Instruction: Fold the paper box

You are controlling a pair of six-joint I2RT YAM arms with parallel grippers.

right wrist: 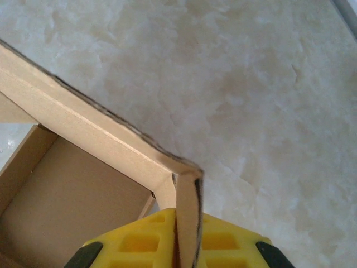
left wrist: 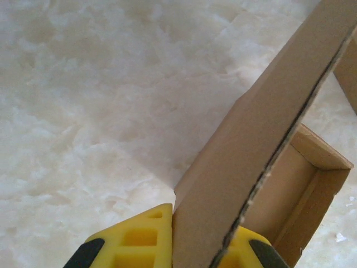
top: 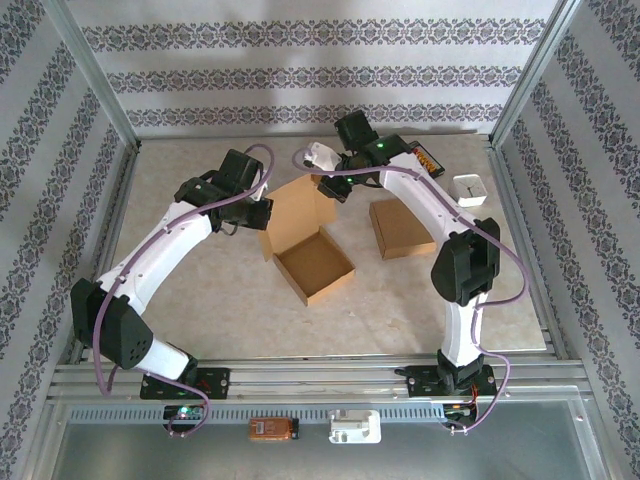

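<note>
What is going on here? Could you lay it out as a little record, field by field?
Setting: pale stone-look table
Main thing: open paper box, its lid standing upright
Left gripper: closed on the lid's edge
Right gripper: closed on the lid's folded corner
Nearby: second brown box, lying apart to the right
Stage: lid not yet folded down
</note>
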